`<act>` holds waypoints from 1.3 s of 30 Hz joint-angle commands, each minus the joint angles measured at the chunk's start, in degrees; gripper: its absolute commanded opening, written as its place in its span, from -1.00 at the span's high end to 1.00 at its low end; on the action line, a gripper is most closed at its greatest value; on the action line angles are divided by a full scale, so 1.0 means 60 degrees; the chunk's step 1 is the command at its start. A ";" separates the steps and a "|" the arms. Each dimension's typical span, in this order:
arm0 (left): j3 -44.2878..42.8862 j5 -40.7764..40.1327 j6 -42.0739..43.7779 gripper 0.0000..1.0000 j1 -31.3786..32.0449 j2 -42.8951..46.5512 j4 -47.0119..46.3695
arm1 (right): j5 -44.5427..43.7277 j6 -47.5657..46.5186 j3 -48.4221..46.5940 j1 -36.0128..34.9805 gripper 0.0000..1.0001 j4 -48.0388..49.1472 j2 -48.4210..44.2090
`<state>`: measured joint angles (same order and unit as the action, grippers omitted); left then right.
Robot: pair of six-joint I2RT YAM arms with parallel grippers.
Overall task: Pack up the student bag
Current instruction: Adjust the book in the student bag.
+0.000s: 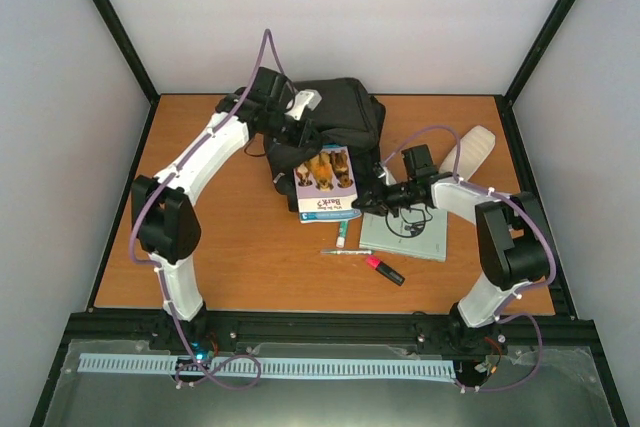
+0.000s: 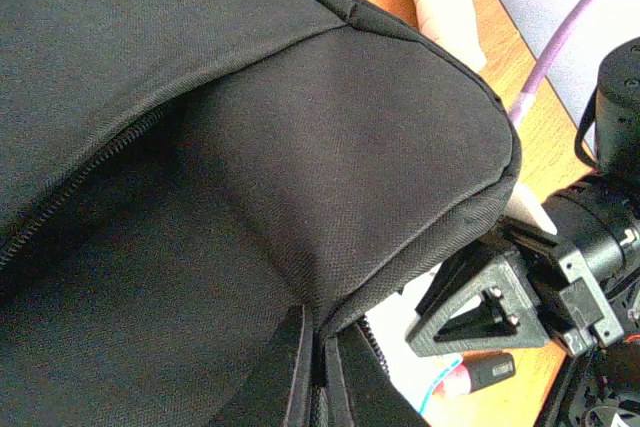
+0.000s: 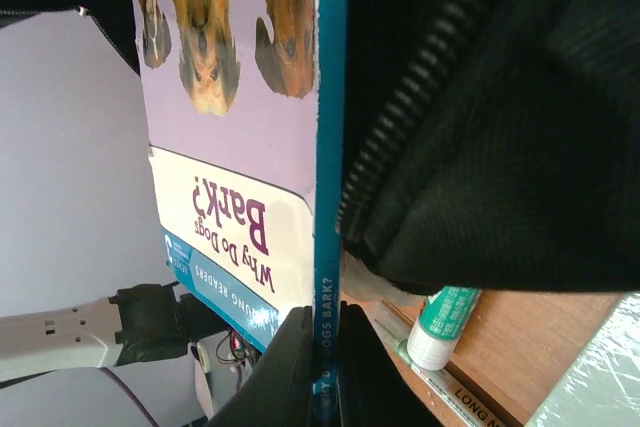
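Spine-end of the lilac paperback dog book (image 3: pixel 235 137) sits pinched in my closed right gripper (image 3: pixel 318 372); its long axis runs straight ahead into the black fabric student bag (image 1: pixel 348 112), far centre (my left gripper (image 2: pixel 318 367) clamps the mouth).

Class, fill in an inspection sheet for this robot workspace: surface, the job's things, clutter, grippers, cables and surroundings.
Surface: orange wooden table, flat.
Job's things: black student bag at the far middle, zip open; book "Why Do Dogs Bark?" lying at its mouth.
Clutter: pale green notebook, green-and-white tube, thin ruler-like strip, pink highlighter, beige pouch.
Grippers: left gripper shut on the bag's fabric edge; right gripper shut on the book's spine.
Cables: purple cables run along both arms; black cable loop hangs over the notebook.
Surroundings: white walls, black frame posts.
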<state>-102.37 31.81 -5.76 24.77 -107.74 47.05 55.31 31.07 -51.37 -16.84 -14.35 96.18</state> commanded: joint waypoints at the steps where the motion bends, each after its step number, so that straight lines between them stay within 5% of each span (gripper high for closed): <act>1: -0.0107 0.0808 0.0342 0.98 0.0031 0.0796 -0.0448 | -0.0040 -0.0011 -0.0417 0.0317 0.95 -0.0254 -0.0354; 13: 0.0240 0.0788 0.0789 0.99 0.0031 0.0919 -0.0277 | -0.1284 -0.0685 -0.2027 0.0463 0.94 -0.2471 -0.0580; 25: 0.0010 0.1397 0.1426 0.98 0.0031 0.1076 0.0181 | -0.1620 -0.0381 -0.2982 0.0477 0.93 -0.1389 0.0371; 33: -0.0379 0.1600 0.1624 0.99 0.0031 0.0836 0.0435 | -0.2680 -0.1184 -0.3673 0.0477 0.16 -0.2148 0.0575; 39: -0.0385 0.1781 0.1648 0.98 0.0031 0.0840 0.0504 | -0.4027 -0.2649 -0.3108 0.0477 -0.11 -0.3247 -0.0706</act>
<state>-101.32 37.80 2.81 24.73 -104.71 50.50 37.17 22.26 -71.64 -14.33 -29.56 98.74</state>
